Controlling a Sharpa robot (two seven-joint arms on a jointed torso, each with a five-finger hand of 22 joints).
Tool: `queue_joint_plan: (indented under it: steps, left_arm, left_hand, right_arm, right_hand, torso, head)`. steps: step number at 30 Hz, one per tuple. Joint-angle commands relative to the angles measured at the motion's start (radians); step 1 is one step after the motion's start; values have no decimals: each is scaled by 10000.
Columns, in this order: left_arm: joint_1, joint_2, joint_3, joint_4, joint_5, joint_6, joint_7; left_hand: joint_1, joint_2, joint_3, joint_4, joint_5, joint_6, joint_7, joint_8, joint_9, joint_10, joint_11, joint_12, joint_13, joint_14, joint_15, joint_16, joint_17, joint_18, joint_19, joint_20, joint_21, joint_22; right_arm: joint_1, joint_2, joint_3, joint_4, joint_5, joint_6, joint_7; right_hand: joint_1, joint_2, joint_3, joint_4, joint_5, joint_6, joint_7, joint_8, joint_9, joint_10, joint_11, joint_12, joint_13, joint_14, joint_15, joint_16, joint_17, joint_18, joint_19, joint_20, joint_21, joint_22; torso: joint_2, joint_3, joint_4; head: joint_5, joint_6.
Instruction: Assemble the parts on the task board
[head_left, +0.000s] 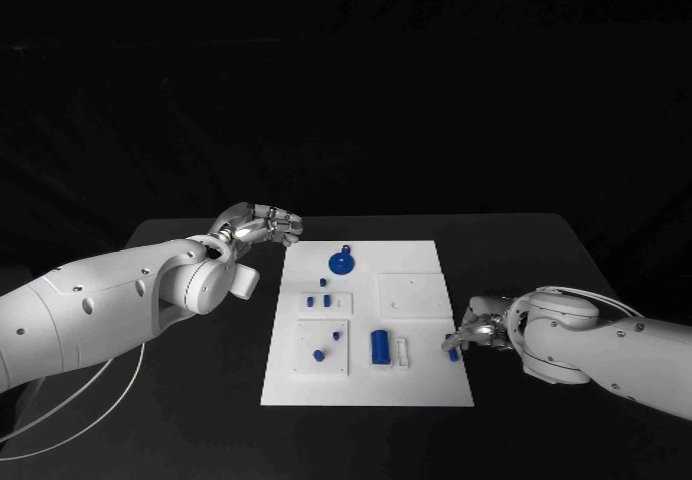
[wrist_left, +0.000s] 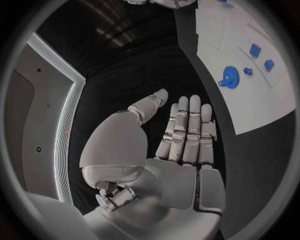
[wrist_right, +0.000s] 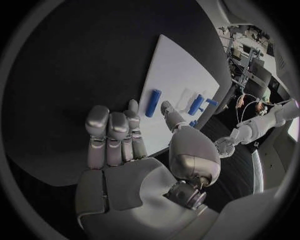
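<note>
Your right hand hovers at the task board's 3 o'clock edge, fingers released, probably lining up that small blue part; left hand idles released at 10 o'clock.

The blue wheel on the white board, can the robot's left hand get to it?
Probably yes. The left hand is open and holds nothing, just off the white board's far left corner. The blue wheel lies close by, with nothing between them.
</note>
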Motion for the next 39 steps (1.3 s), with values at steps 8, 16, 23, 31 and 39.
queue_joint_plan:
  steps: [8, 16, 23, 31, 39]
  left_arm:
    - [6, 0, 3, 17, 47, 137, 50]
    - [6, -2, -1, 24, 47, 142, 47]
    - [6, -15, -5, 32, 47, 139, 42]
    - [6, -28, -9, 35, 47, 139, 42]
    - [6, -29, -15, 29, 47, 144, 38]
  left_hand:
    - [-120, 19, -17, 68, -37, -57, -6, 65, -16, -53, -13, 38, -15, 13, 73, -73, 19, 141, -1, 51, -53, 15]
    - [-121, 21, -17, 72, -37, -58, -6, 65, -17, -54, -13, 38, -15, 14, 73, -78, 26, 142, 0, 51, -56, 17]
    - [-124, 22, -18, 76, -37, -60, -6, 65, -18, -55, -13, 37, -16, 16, 74, -85, 33, 142, 0, 52, -58, 20]
    - [-128, 22, -20, 81, -37, -63, -5, 65, -20, -56, -12, 37, -17, 16, 74, -91, 40, 143, 0, 52, -61, 23]
    - [-128, 20, -20, 83, -37, -64, -5, 66, -21, -57, -12, 36, -17, 17, 74, -99, 48, 144, -1, 53, -65, 26]
  right_arm:
    - [-144, 125, -40, -151, -213, 54, -28]
    - [-151, 147, -40, -156, -213, 47, -1]
    - [-152, 126, -41, -157, -10, -67, 60]
    - [-145, -250, -22, 170, 174, -305, 122]
    - [375, -590, 323, 674, 915, -453, 145]
  right_hand:
    - [860, 345, 639, 27, -39, 89, 6, -66, -48, 41, -24, -62, 19, 25, -40, -58, 7, 1041, 69, 16, -19, 119]
    - [1500, 322, 1917, 207, -41, 158, 24, -84, -56, 84, -4, -74, 17, 54, -14, -65, 3, 1041, 124, 161, 1, 118]
    - [1691, 311, 3000, 443, -42, 256, 21, -69, -44, 130, -4, -76, 17, 77, -1, -51, 10, 1041, 166, 267, 48, 133]
    - [1453, 326, 3267, 680, -45, 358, 1, -32, -27, 170, -20, -80, 10, 86, -7, -29, 23, 1041, 185, 325, 93, 147]
    - [1306, 248, 3304, 747, -44, 394, -14, -23, -23, 190, -34, -83, 8, 87, -19, -17, 31, 1041, 198, 329, 117, 150]
  torso:
    - [-1, 3, -2]
    - [-4, 2, -8]
    - [-2, 6, -8]
    - [-4, 8, -13]
    - [-8, 9, -19]
  head:
    - [18, -25]
    - [18, -20]
    - [-27, -5]
    - [-22, 34]
    - [-29, 44]
